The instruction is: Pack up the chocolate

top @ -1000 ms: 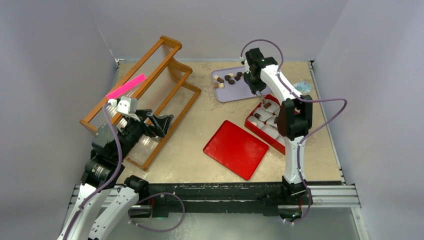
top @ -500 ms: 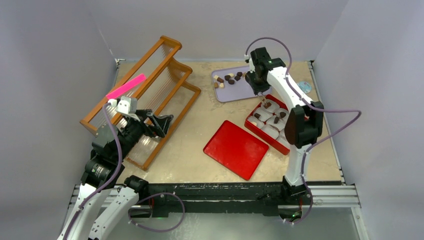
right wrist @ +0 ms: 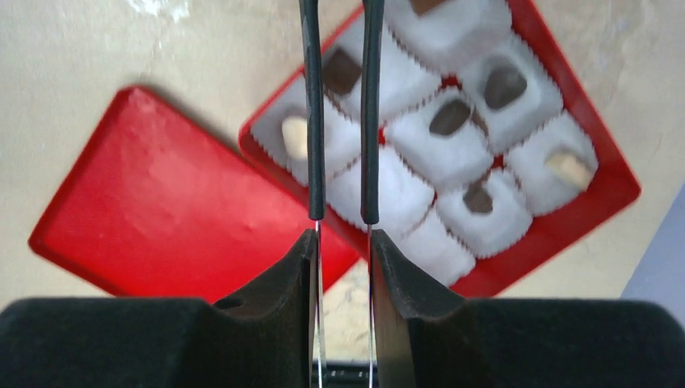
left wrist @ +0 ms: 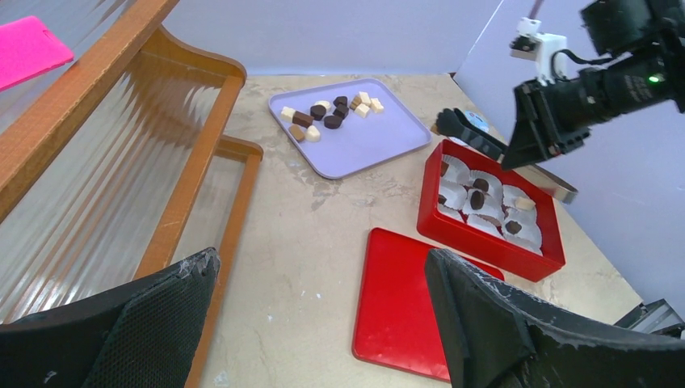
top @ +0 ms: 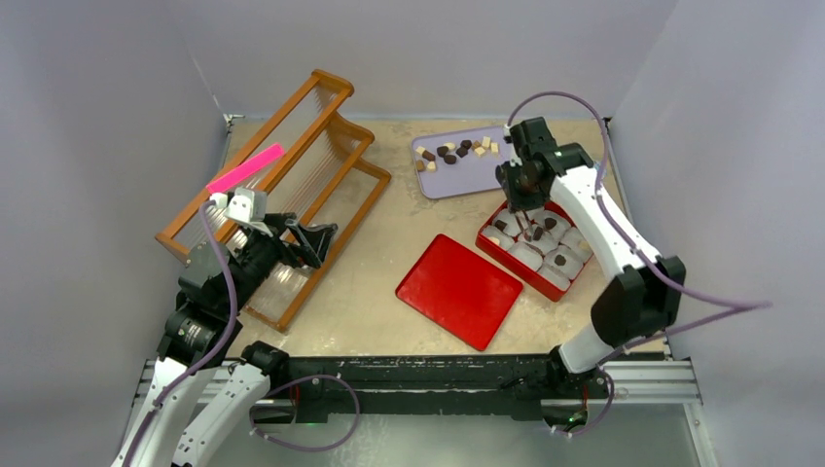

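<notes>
Likely placing: right gripper [right wrist: 342, 242] is hovering over red box [top: 514, 269], prongs [right wrist: 311, 121] narrow, load unclear. Chocolate [top: 449, 153] is sitting partly in cups [right wrist: 388, 190], rest on lilac tray [top: 467, 180]. Next: lowering into empty cup.

From high at six o'clock we look down on the whole tabletop [top: 370, 311]. Our left wrist view faces two o'clock, low and distant; our right wrist view hangs close above the red box [right wrist: 618, 190], which all three share.
</notes>
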`<state>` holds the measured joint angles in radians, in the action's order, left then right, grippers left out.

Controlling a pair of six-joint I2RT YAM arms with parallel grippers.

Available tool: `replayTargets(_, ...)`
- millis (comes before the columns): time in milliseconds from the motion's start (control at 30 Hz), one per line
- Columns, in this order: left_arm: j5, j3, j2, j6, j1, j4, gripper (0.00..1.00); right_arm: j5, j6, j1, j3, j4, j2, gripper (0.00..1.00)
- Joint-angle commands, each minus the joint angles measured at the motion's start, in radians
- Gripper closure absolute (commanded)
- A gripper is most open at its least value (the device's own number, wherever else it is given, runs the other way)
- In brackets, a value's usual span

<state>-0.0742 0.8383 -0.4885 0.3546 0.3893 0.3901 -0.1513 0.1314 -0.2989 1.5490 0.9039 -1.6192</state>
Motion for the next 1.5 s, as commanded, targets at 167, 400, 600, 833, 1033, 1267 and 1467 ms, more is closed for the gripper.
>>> replayTargets(167,-0.013,0.002,0.008,-0.011,0.016,-0.013,0.02,-0.084,0.228,-0.008,-0.225,0.176,0.319,0.71)
replayTargets(400,-0.018,0.004,0.01,-0.011,0.016,-0.012,0.03,-0.03,0.319,-0.007,-0.315,0.282,0.396,0.71)
replayTargets(600,-0.014,0.003,0.013,-0.011,0.017,-0.011,0.03,-0.008,0.349,-0.006,-0.356,0.299,0.375,0.71)
replayTargets(833,-0.013,0.004,0.015,-0.011,0.017,-0.012,0.02,-0.008,0.364,-0.006,-0.38,0.269,0.349,0.68)
replayTargets(1033,-0.011,0.003,0.015,-0.011,0.019,-0.011,0.03,-0.028,0.378,-0.007,-0.409,0.235,0.316,0.66)
replayTargets(1267,-0.01,0.003,0.011,-0.011,0.019,-0.011,0.03,-0.059,0.391,-0.007,-0.386,0.232,0.305,0.63)
replayTargets(1467,-0.009,0.004,0.009,-0.011,0.019,-0.011,0.03,-0.064,0.395,-0.006,-0.345,0.251,0.317,0.62)
